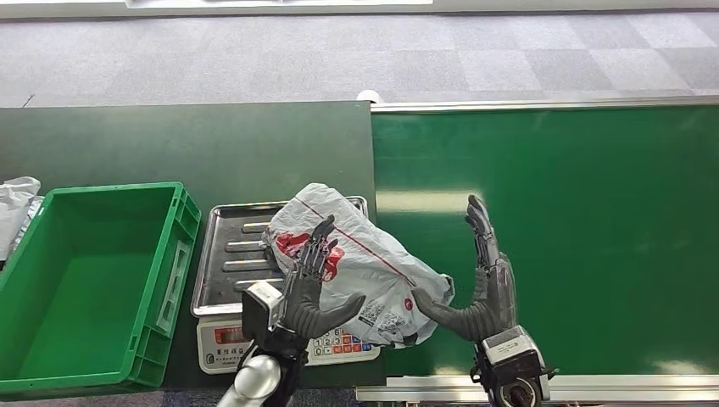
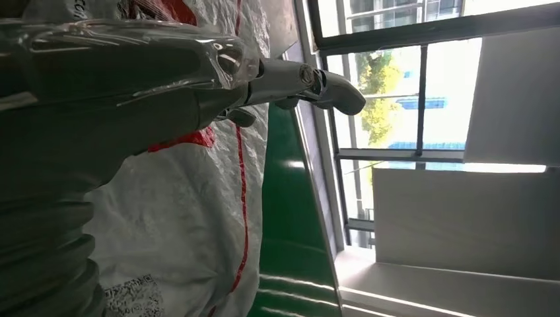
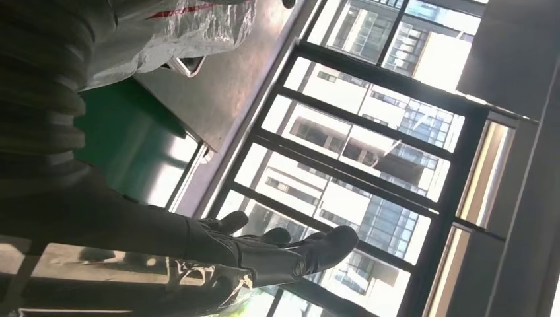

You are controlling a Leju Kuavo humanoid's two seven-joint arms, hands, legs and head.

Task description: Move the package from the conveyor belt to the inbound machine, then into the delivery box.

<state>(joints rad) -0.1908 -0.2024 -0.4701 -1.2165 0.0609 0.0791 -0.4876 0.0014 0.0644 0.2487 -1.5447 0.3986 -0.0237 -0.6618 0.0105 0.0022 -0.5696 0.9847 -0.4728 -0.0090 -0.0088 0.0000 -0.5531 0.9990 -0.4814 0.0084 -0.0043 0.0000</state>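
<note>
Package (image 1: 360, 263), a white plastic mailer, lies half on the scale tray (image 1: 222, 254), spilling toward the conveyor belt (image 1: 576, 220); left hand (image 1: 309, 284) open over it, right hand (image 1: 483, 280) open beside it.

A white package (image 1: 360, 263) sprawls across the steel scale tray (image 1: 222, 254), overhanging the green conveyor belt (image 1: 576, 229) at its left edge. The left hand (image 1: 309, 288) and right hand (image 1: 483, 288) flank it, fingers spread. The green delivery box (image 1: 85, 280) stands open-topped beside the scale, near the table's left edge.
</note>
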